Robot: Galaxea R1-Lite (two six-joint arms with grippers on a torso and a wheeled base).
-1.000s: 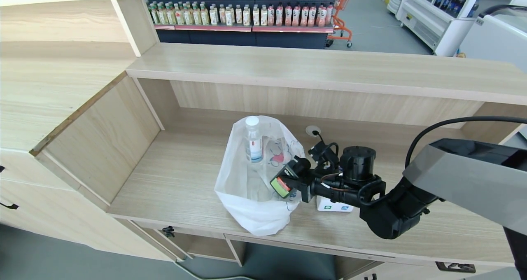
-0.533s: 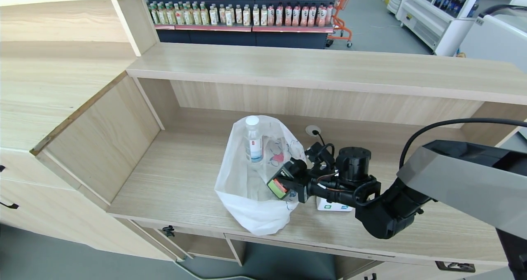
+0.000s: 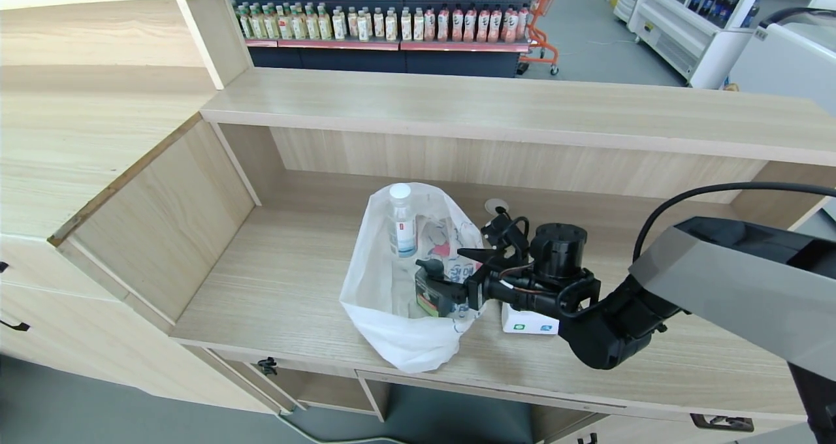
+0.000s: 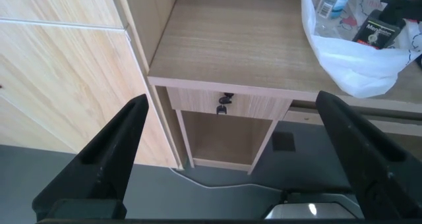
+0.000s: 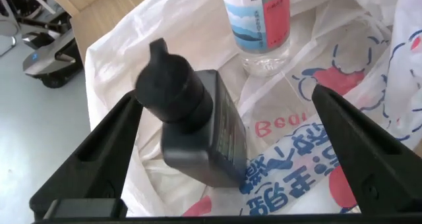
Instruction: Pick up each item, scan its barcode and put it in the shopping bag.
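Right gripper (image 5: 223, 95): 2 fingers spread over the bag (image 3: 379, 326) — dark bottle (image 5: 198, 132) loose between them, free to settle; left gripper (image 4: 231, 102) gapes empty.

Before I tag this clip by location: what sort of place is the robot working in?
Most likely a convenience store checkout: shelves of bottled drinks across the aisle, glass-door drink coolers at the far right, and a wooden counter with a plastic shopping bag on it.

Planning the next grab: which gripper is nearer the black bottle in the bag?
Right. The right gripper straddles the black bottle inside the shopping bag; the left gripper hangs before the counter, well apart.
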